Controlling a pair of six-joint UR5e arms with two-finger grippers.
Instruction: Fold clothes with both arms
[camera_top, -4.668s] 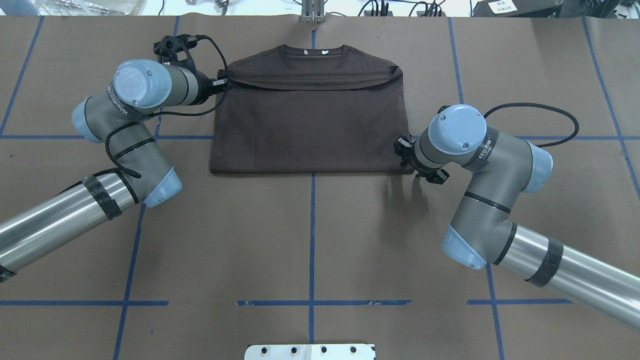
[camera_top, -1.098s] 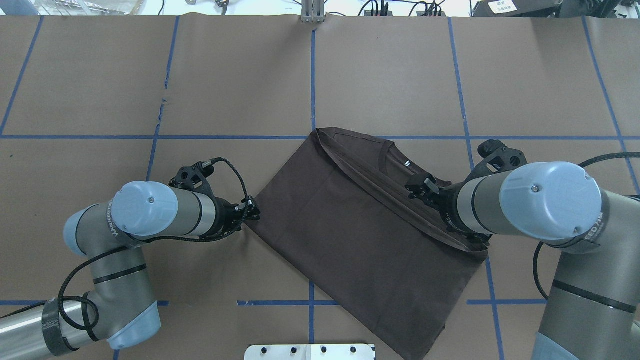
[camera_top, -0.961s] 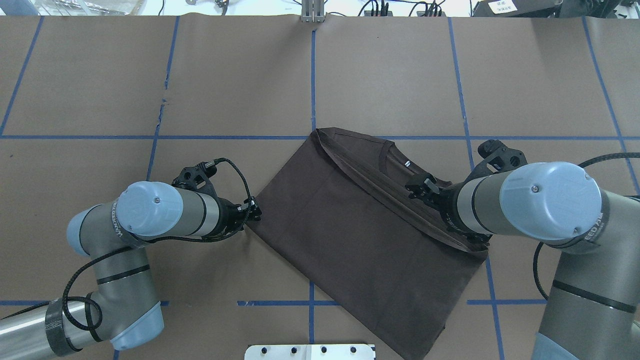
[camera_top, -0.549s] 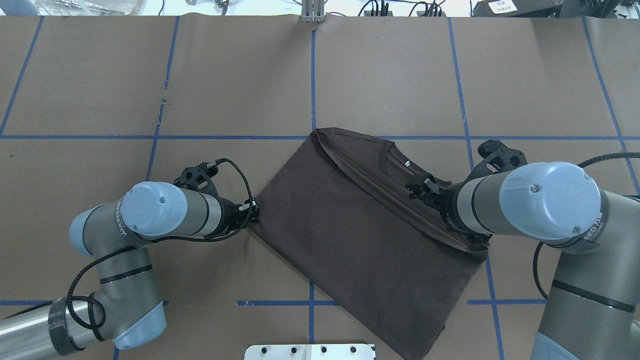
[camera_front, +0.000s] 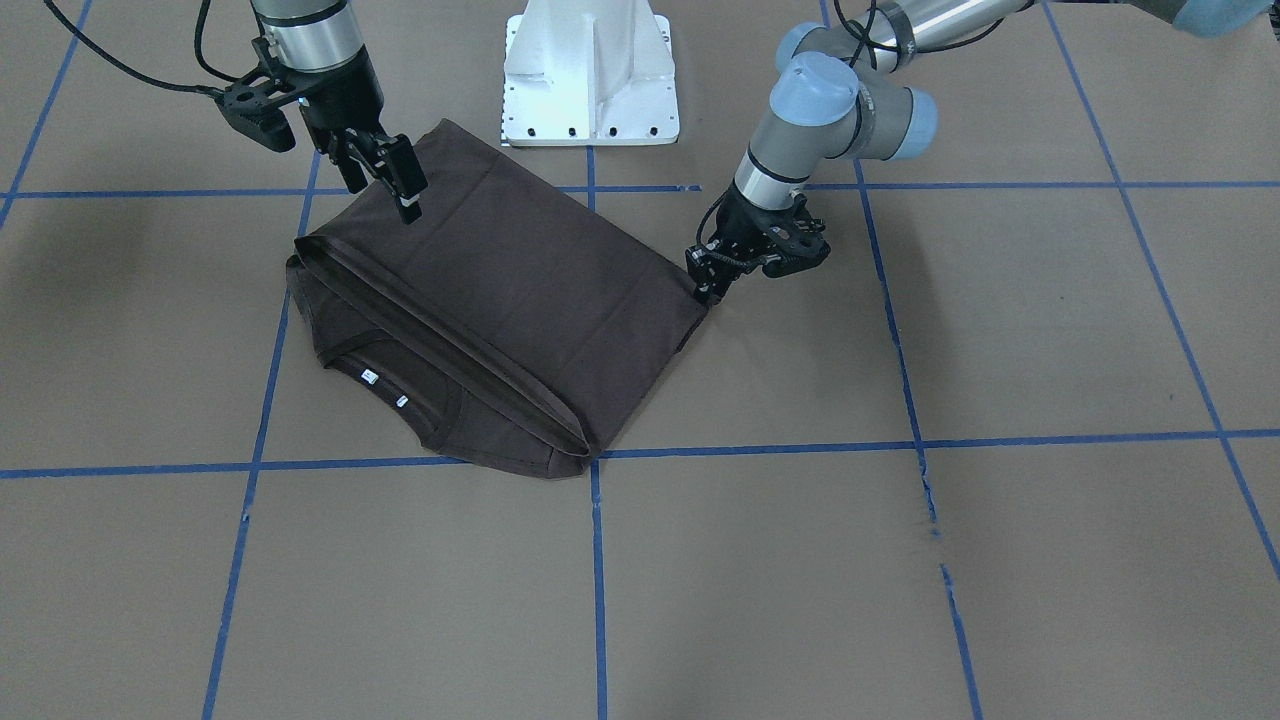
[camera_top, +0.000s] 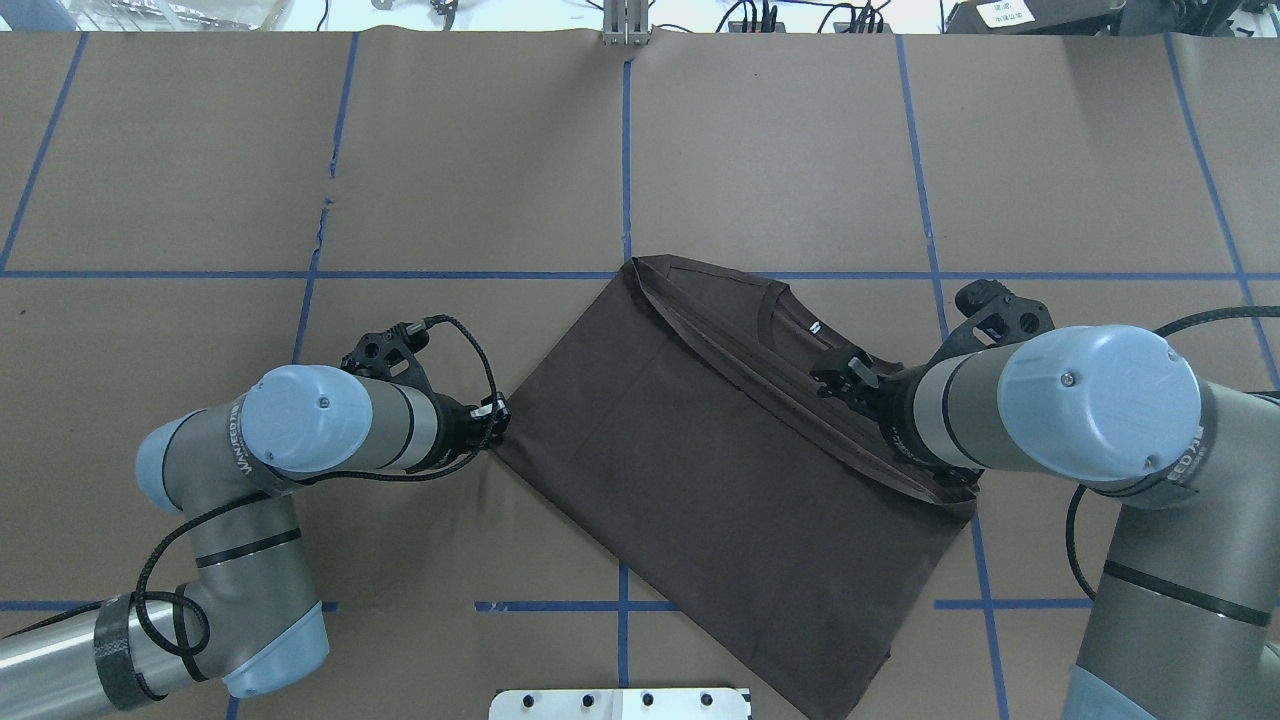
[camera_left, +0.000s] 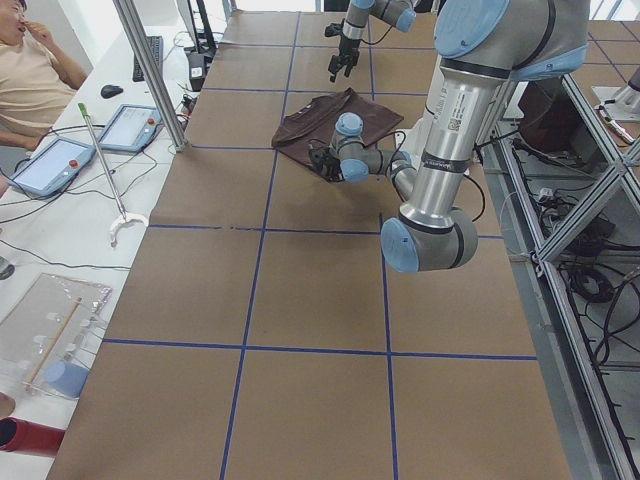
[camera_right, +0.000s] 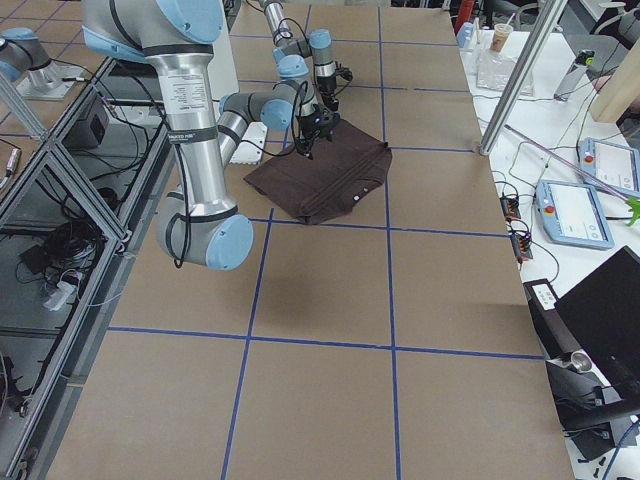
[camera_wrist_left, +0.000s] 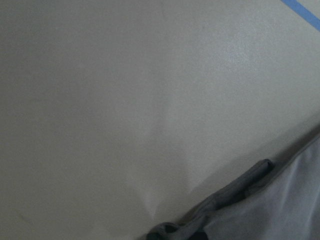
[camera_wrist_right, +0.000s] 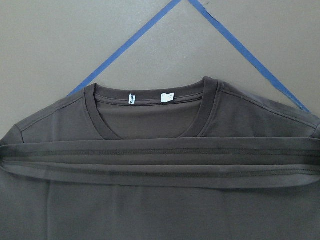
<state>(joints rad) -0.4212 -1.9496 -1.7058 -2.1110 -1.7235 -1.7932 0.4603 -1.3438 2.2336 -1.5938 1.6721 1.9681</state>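
Since the T-shirt (camera_top: 720, 480) is thin, limp cotton, I judge it light, not slippery on the table (camera_top: 400, 150), and prone to sag or drag unless it is held at two points. It lies folded in half and skewed, near the middle of the table's robot-side edge, collar (camera_wrist_right: 150, 107) toward the far edge. Left gripper (camera_front: 703, 280) sits low at the shirt's corner; cannot tell whether it pinches cloth. Right gripper (camera_front: 385, 180) hangs over the opposite side, jaws apart, empty. Best holds: two corners, pinching all layers.
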